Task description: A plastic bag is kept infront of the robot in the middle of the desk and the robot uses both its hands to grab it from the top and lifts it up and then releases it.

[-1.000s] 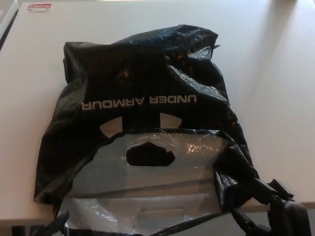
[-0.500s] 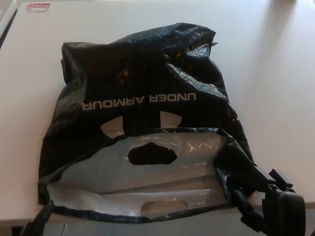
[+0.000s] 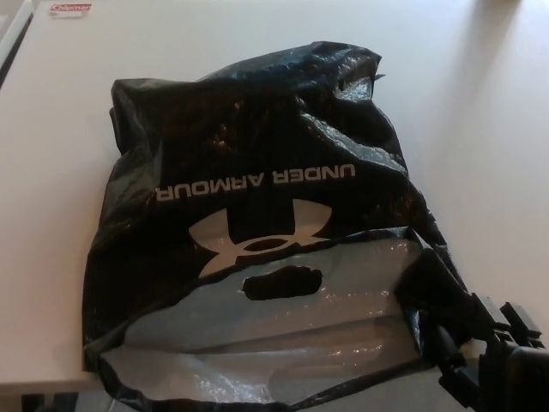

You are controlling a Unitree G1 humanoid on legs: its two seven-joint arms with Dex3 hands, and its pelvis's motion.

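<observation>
While the right hand (image 3: 497, 360) sits just beside the bag (image 3: 257, 215) mouth, its grip unclear, bring it onto the rim; the left hand is unseen.

We see the bag (image 3: 257, 215) lying mid-frame on the desk (image 3: 480, 129), its mouth toward the lower edge. Our right hand (image 3: 502, 365) sits at lower right, by the bag's corner. A label (image 3: 70, 9) lies upper left.

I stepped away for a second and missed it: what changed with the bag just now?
The plastic bag's front panel has flattened, so more of its white logo now shows and the mouth gapes less. The right hand slid toward the lower right corner. The bag's far end and the desk stayed put.
</observation>
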